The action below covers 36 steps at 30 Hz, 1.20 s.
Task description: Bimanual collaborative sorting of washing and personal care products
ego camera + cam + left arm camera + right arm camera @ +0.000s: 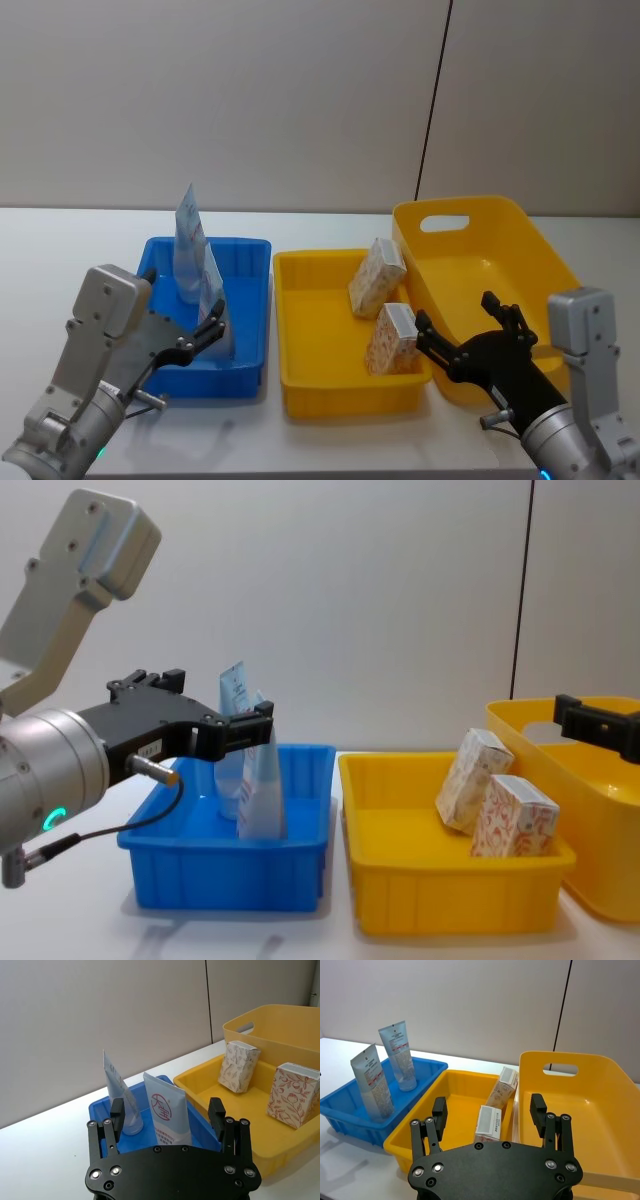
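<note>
Blue bin [210, 380] holds 2 upright tubes [188, 250]; left gripper [213, 330], jaws apart, at the near tube [212, 300]; right gripper [455, 312], jaws apart, right of the near carton [390, 338].

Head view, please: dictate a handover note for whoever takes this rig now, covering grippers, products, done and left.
Left gripper: open, empty, at the blue bin's near end.
Right gripper: open, empty, near the yellow tray's front right corner.
Front tube and rear tube stand in the blue bin; front carton and rear carton sit in the yellow tray.
Done: products look sorted by kind.
Left: probably only pulling both arms back.
</note>
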Motion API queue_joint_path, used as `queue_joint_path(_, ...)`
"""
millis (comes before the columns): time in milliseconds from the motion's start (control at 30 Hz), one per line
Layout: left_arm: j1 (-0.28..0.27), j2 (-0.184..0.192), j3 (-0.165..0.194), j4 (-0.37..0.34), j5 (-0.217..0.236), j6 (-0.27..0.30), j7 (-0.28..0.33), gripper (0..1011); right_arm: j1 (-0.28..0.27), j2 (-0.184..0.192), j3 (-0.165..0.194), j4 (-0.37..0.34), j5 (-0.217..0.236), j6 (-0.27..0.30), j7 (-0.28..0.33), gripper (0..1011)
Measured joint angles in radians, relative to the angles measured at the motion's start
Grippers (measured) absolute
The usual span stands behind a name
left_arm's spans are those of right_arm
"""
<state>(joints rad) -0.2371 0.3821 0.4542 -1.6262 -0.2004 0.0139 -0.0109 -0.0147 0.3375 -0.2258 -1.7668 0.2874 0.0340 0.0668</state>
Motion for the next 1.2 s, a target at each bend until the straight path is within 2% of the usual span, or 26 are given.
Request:
queue_joint_path(933,0.0,0.0,-0.003,0.0,-0.002,0.0,-0.002,1001,0.0,0.0,0.0,0.0,0.0,0.0,0.0,1002)
queue_joint_path(1200,0.003,0.009,-0.025,-0.002,-0.032,0.014,-0.028,1001,0.0,0.0,0.0,0.0,0.0,0.0,0.0,1002)
